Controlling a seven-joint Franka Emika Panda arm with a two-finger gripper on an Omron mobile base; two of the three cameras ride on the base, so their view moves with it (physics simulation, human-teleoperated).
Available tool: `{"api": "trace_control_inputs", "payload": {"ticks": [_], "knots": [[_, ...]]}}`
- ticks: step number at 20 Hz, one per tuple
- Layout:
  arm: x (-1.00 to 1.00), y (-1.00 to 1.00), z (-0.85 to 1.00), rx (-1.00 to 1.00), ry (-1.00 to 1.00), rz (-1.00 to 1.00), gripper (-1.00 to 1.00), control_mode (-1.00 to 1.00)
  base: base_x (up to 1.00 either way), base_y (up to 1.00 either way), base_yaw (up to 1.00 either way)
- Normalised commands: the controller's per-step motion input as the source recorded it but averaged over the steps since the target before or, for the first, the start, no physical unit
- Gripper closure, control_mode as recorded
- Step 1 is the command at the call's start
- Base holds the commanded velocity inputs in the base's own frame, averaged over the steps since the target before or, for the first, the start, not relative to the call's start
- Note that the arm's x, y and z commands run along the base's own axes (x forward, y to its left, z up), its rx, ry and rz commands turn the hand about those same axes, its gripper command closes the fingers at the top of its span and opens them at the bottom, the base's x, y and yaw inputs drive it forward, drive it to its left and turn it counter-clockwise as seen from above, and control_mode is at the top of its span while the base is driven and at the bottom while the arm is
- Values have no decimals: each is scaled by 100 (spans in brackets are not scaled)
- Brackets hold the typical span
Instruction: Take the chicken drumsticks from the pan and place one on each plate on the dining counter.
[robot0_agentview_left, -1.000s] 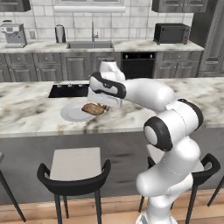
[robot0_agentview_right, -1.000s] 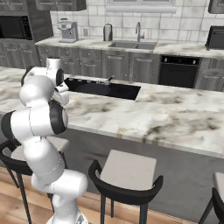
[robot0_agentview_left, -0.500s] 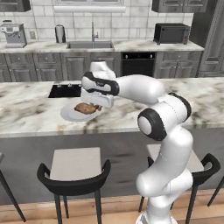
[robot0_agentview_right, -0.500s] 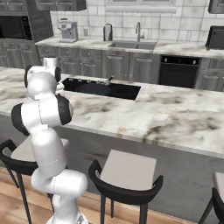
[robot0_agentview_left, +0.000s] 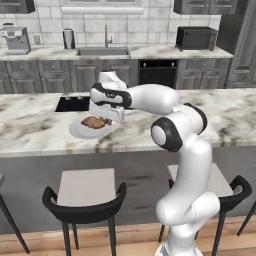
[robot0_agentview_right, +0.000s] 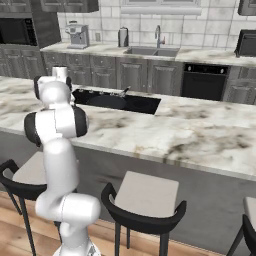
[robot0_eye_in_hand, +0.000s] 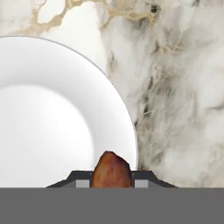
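Note:
A glossy orange-brown chicken drumstick (robot0_agentview_left: 95, 121) sits between the fingers of my gripper (robot0_agentview_left: 104, 118), which is shut on it. It hangs low over a pale round plate (robot0_agentview_left: 79, 131) on the white marble dining counter (robot0_agentview_left: 35, 137). From the hand view the drumstick (robot0_eye_in_hand: 110, 169) pokes up between the fingertips of the gripper (robot0_eye_in_hand: 111, 182), over the right part of the plate (robot0_eye_in_hand: 52, 118), with veined marble (robot0_eye_in_hand: 179, 105) beside it. The dark pan (robot0_agentview_right: 107, 100) rests on the black cooktop (robot0_agentview_right: 145, 103) set into the counter, its handle pointing up and back.
Bar stools (robot0_agentview_left: 85, 192) with black backs stand along the near side of the dining counter (robot0_agentview_right: 190, 140). Beyond the plate lies the black cooktop (robot0_agentview_left: 67, 103). The back wall counter holds a sink (robot0_agentview_left: 102, 50), coffee machine (robot0_agentview_left: 15, 39) and microwave (robot0_agentview_left: 196, 37).
The arm has swung left with the drumstick in the gripper, from the plate's right side to over its middle. The jaws stayed shut.

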Motion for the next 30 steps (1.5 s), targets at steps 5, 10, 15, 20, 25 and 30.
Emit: {"api": "trace_control_inputs", "payload": {"ticks": [5, 10, 15, 20, 25, 30], "knots": [[14, 32, -22, 0, 0, -15, 100, -100, 0, 0, 0], [18, 20, -26, 0, 0, -14, 100, -100, 0, 0, 0], [34, 2, -18, 0, 0, -3, 100, -100, 0, 0, 0], [26, 0, -9, 0, 0, 0, 100, -100, 0, 0, 0], [8, 0, 0, 0, 0, 0, -100, -100, 0, 0, 0], [1, 0, 0, 0, 0, 0, -100, -100, 0, 0, 0]]}}
